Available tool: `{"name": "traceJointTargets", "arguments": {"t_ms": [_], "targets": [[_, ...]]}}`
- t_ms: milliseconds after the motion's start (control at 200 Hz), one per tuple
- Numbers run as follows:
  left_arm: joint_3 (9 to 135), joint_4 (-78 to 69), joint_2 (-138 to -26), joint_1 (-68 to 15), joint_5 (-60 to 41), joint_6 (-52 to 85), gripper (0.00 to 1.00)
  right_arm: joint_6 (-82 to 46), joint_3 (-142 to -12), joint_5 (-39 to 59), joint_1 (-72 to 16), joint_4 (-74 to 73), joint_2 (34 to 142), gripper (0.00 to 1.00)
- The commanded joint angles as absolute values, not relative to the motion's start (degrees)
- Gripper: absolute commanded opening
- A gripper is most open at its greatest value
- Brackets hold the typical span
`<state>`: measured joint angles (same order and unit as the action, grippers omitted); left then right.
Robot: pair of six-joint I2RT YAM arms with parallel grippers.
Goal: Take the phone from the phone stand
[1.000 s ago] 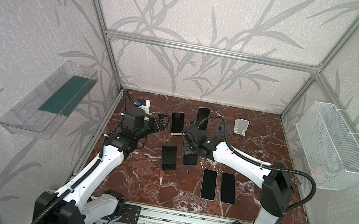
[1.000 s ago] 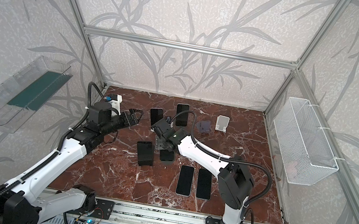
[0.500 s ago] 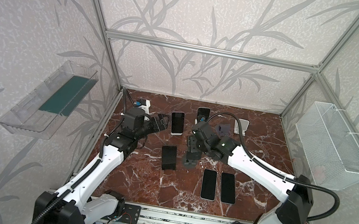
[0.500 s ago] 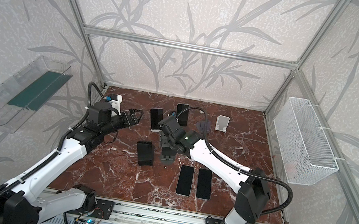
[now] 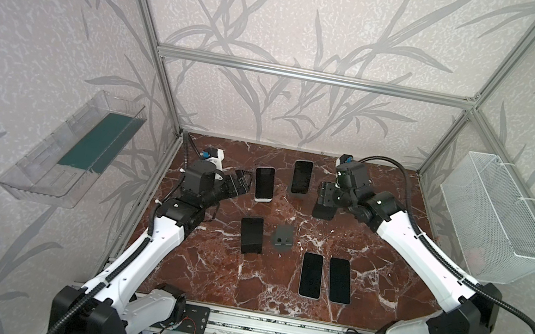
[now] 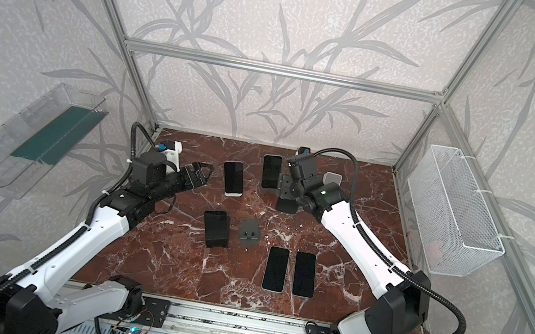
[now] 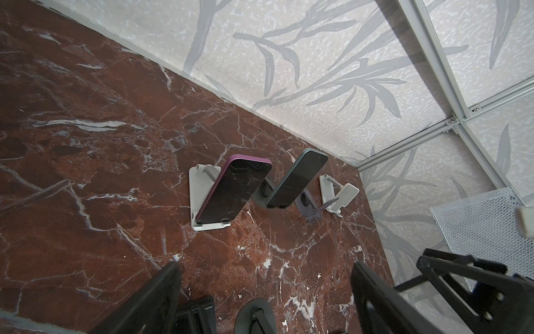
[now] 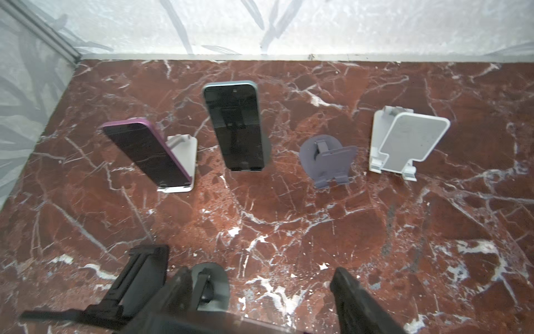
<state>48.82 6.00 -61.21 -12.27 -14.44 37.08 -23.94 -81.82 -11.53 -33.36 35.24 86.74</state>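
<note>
Two phones [image 5: 263, 184] on stands [image 8: 185, 156], two flat, fifth phone [image 5: 323, 212] in right pincer [image 5: 326, 198].

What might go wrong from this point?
1. The phone hangs from the right gripper by one end only; it may slip onto the marble table.
2. It hangs close to the propped teal phone; a swing might topple that.
3. The open left gripper sits beside the purple phone; a nudge might tip it.

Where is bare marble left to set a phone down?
Free: front left, between black stand and rail; between empty grey stand and the phone in the right gripper. Crowded: back row of stands, and two flat phones front centre.
</note>
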Motion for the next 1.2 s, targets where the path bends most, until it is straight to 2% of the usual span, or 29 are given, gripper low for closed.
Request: {"name": "traceJointTargets", "arguments": {"t_ms": [0,300,490,1195], "targets": [[49.39,6.13,-60.20,-12.07,-14.00,36.57,0.92,-21.76,-81.39,-6.37,-31.07,35.75,88.85,0.71],[49.72,6.90,-60.65,-12.04,-13.27,35.80,0.92,-20.79,-83.79,3.88,-28.15,34.60,100.77,0.70],[49.75,7.36,-60.65,-12.04,-12.60,35.28,0.92,-20.24,-87.89,7.04,-26.29,38.56,107.86,0.70],[49.66,6.92,-60.39,-12.04,-12.82,35.20,0.92,-21.14,-92.94,8.65,-25.99,42.01,120.14,0.68]]}}
